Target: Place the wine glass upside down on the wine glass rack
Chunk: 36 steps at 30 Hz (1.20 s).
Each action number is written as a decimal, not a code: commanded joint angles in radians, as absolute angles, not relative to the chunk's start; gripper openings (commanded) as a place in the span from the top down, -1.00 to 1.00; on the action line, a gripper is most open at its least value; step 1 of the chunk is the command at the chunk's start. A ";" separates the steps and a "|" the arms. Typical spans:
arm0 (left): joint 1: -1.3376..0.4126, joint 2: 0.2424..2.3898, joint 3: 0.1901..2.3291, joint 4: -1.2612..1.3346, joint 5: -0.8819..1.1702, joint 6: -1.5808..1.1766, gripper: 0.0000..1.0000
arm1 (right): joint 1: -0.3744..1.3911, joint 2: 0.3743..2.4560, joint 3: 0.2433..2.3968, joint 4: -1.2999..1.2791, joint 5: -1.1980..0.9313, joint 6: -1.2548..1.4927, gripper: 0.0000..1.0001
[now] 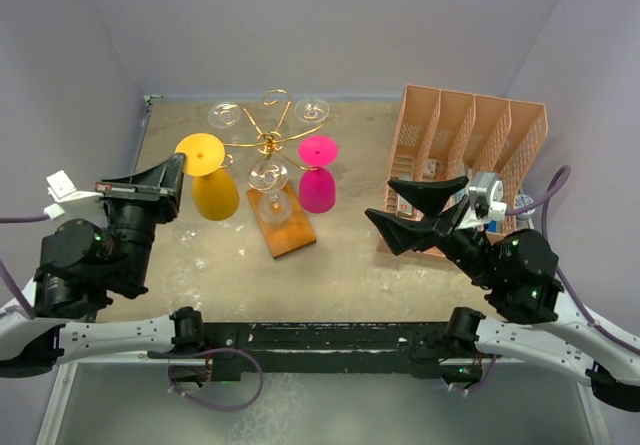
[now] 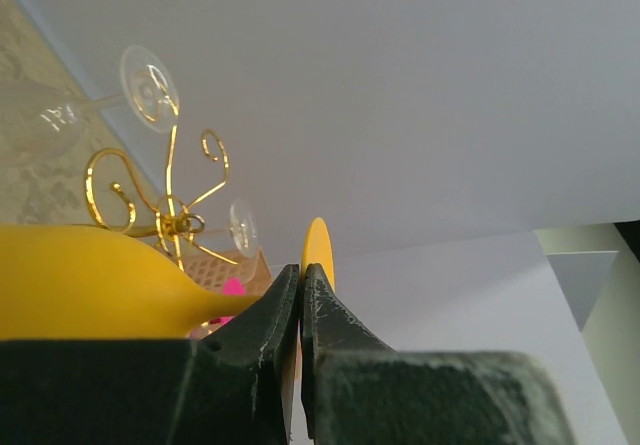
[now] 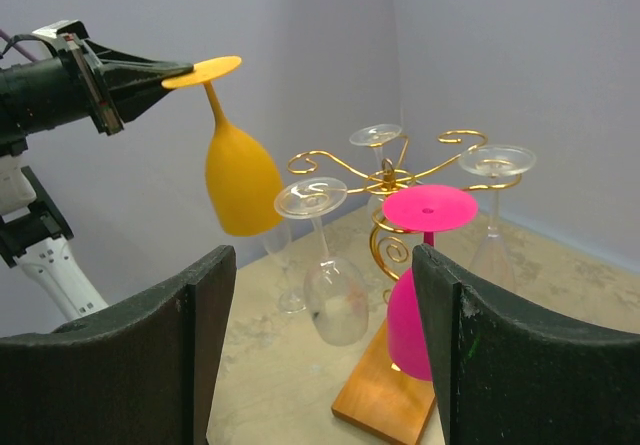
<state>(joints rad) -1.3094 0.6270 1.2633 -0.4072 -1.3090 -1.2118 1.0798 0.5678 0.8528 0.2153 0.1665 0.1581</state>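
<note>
Your left hand (image 2: pixel 300 277) clamps the yellow wine glass (image 3: pixel 238 175) by its foot (bowl down), airborne beside the wine glass rack (image 1: pixel 268 143); right hand (image 1: pixel 382 201) fingers apart.

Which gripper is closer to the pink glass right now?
Right. The right gripper hangs open just right of the pink glass; the left gripper is across the rack, shut on the yellow glass.
</note>
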 commanded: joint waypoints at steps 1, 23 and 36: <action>-1.308 0.617 1.203 -0.445 -1.376 -1.263 1.00 | 1.082 0.563 0.844 0.252 0.192 0.179 -0.46; -1.308 0.777 1.056 -0.186 -1.606 -1.241 1.00 | 1.082 0.549 0.832 0.262 0.196 0.234 -0.46; -1.089 0.865 1.053 -0.152 -1.430 -1.265 1.00 | 1.082 0.539 0.844 0.270 0.173 0.248 -0.45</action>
